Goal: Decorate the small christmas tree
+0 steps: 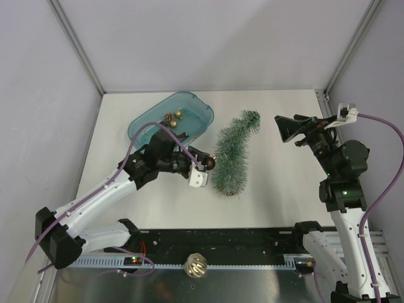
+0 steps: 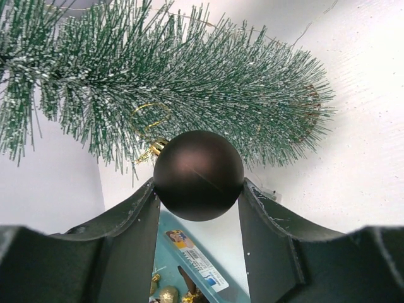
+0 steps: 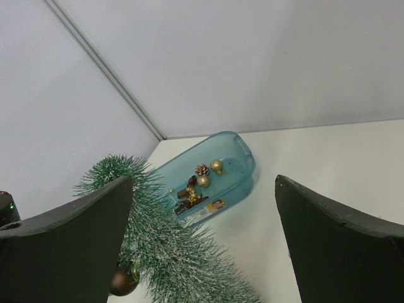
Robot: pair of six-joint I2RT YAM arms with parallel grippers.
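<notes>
Our left gripper (image 2: 199, 189) pinches the bauble (image 2: 199, 172), the right gripper (image 1: 281, 130) gapes; we should thread the loop (image 2: 151, 117) onto the tree (image 2: 189, 76).

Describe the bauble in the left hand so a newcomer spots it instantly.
Find the small christmas tree, frosted green, mid-table. Just left of it, near its base, the left hand grips a bauble. It is matte dark brown with a gold cap and loop, unlike the shiny gold baubles lying in the teal tub at the table's far left.
</notes>
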